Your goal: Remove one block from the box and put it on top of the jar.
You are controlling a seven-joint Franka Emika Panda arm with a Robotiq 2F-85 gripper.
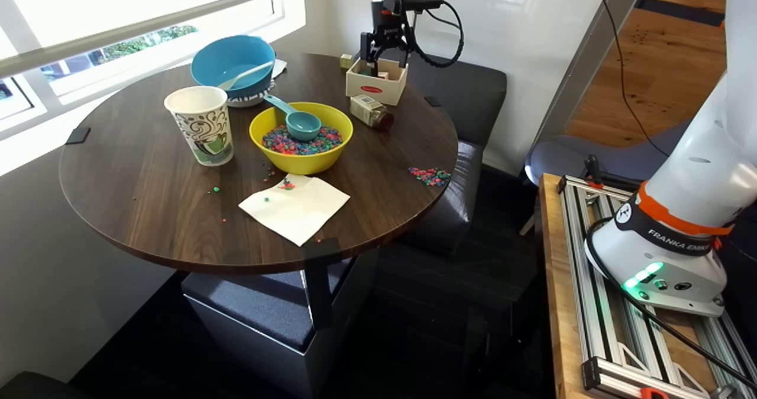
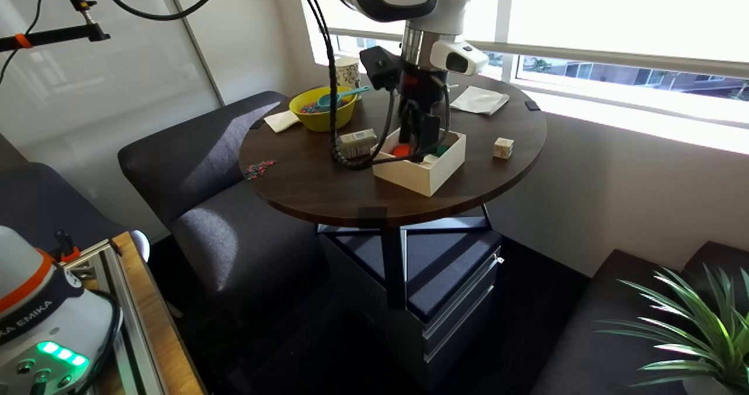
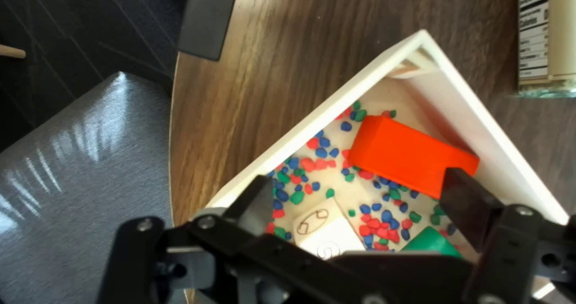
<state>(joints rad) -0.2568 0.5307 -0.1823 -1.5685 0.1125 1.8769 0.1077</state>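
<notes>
On the round tabletop (image 1: 148,198) stands the box (image 1: 387,93); the pincer (image 3: 360,200) points down into it, spread wide and pinching nothing. The jar (image 1: 369,111) lies on its side just beside the box. Inside the box, the red block (image 3: 405,155) rests near a corner, while the pale block (image 3: 328,229) and partly hidden green block (image 3: 429,242) show in the pincer's gap, amid scattered pellets (image 3: 375,224). Picking a block seems the step in hand; the next move likely calls for straddling one, pinching, lifting.

In both exterior views the window blind (image 1: 142,3) is blown out to white and the floor (image 1: 420,295) is sunk in shadow; in the wrist view, the chair seat (image 3: 99,191) is streaked with sunlight.
</notes>
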